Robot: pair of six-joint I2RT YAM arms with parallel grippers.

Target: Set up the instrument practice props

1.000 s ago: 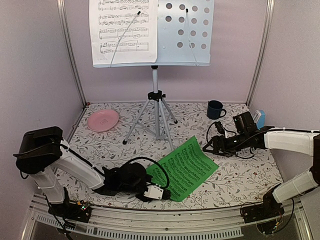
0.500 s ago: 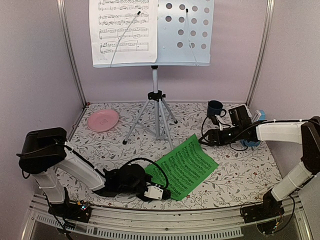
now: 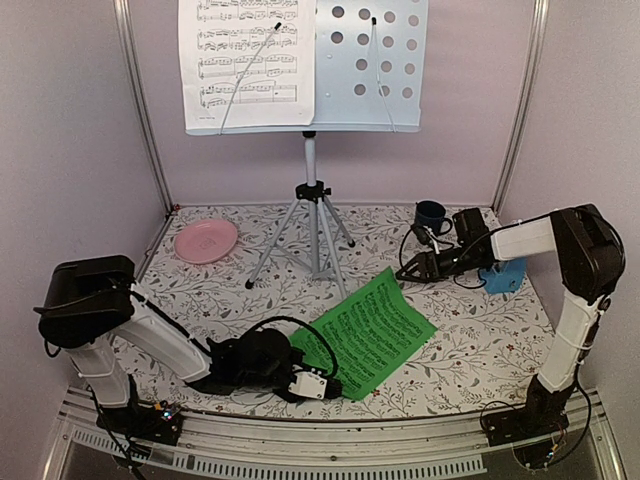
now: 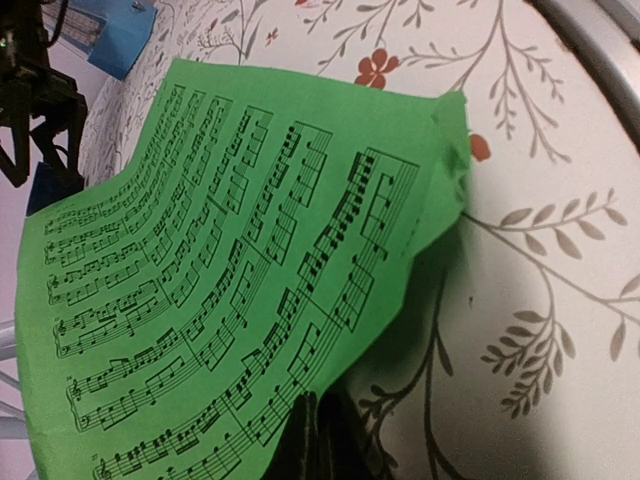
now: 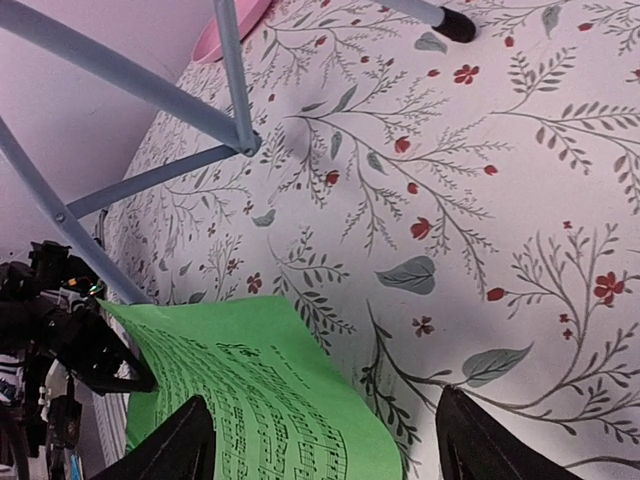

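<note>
A cloth [image 3: 470, 350] printed with grey leaves and small red flowers is covering the table, and plain lilac walls [image 3: 80, 150] are closing it in on the left, far and right sides, with metal posts [image 3: 140, 110] running up the far corners. The stand [image 3: 312, 190] is standing on its tripod at the far middle, its perforated desk carrying a white page [image 3: 245, 60] on the left half. A green page [image 3: 370, 330] is lying on the cloth in the near middle, its near edge curling up off the surface. The left gripper [image 3: 325, 388] is lying low at that near edge, jaws together on the green page. The right gripper [image 3: 405, 272] is reaching in from the right, jaws apart, just beside the page's far corner. The metronome [image 3: 505, 276] is sitting near the right wall, behind the right arm. A plate [image 3: 206, 240] is resting at the far left and a mug [image 3: 431, 218] at the far right.
</note>
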